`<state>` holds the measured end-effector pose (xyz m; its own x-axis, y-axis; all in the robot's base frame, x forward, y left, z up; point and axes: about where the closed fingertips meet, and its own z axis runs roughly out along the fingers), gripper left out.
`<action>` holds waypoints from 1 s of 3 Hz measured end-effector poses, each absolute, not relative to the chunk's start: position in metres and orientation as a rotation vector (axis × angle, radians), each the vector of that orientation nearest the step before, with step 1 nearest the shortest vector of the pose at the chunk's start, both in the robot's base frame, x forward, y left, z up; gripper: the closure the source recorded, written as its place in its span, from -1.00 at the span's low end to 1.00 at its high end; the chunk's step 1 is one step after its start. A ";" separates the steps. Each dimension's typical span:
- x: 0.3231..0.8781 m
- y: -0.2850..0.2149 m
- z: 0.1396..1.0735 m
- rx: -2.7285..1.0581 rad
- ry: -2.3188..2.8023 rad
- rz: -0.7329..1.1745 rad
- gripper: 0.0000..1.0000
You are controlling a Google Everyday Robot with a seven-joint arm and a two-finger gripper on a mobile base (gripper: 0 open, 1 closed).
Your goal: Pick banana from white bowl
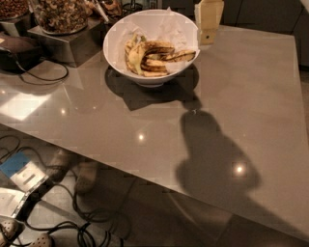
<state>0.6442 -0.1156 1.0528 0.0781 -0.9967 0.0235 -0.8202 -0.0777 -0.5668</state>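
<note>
Gripper (pixel 208 21) hangs at the top edge of view, just beside the bowl's (pixel 112 32) far right rim; whether it is spread or closed can't be told. Banana (pixel 134 52) lies in the bowl's left half, leaning on the inner wall, touching dark-streaked pieces (pixel 163 54) to its right; paper (pixel 179 30) lines the bowl under all of it. Judged soft, light, easily bruised & prob. a bit slick; best hold looks to be across the plump mid-body w/ gentle squeeze, not the thin stem. In the way: the pieces crowding its right side, the bowl's high wall on its left, loose paper that may snag. Nut jar (pixel 60 14) on a metal stand (pixel 67 44) sits near the bowl, left; cord (pixel 44 76) on table (pixel 251 91) well apart.
</note>
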 end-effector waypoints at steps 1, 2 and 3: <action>0.662 -0.103 1.057 -1.993 1.743 -0.606 -1.00; 0.685 -0.076 1.060 -2.044 1.662 -0.599 -1.00; 0.686 -0.075 1.060 -2.042 1.660 -0.599 -1.00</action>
